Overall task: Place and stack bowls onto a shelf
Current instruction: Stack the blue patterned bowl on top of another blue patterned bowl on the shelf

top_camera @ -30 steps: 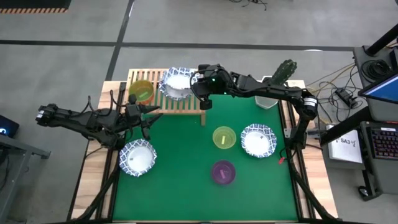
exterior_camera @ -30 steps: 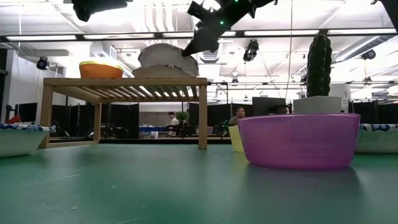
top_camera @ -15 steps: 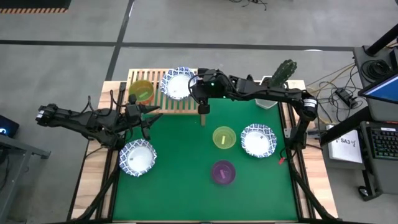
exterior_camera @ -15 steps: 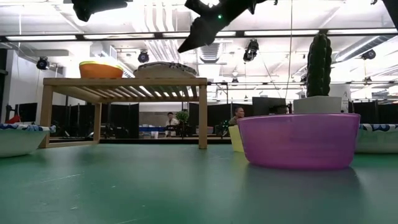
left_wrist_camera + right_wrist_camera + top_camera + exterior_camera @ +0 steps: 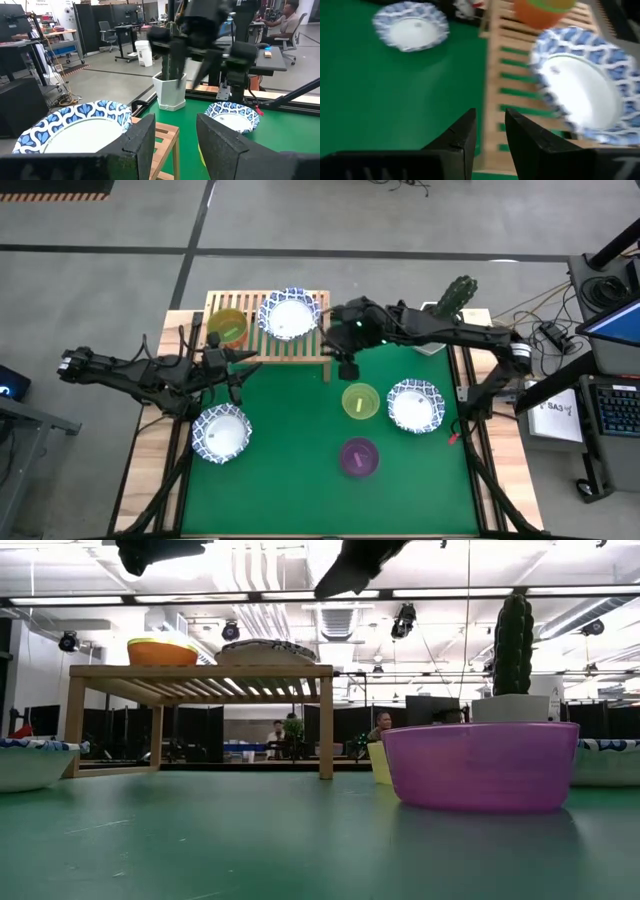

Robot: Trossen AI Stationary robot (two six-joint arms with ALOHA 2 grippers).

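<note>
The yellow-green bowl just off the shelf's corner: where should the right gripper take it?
Grip the yellow-green bowl by its rim, probably the side nearest the shelf, coming straight down. It sits upright and open, so one finger can drop inside. The right gripper is moving, barely open, close by; the blue-patterned bowl crowds the far side.

Blue-patterned white bowl and, seemingly, orange-yellow bowl on light-wood shelf.
</note>
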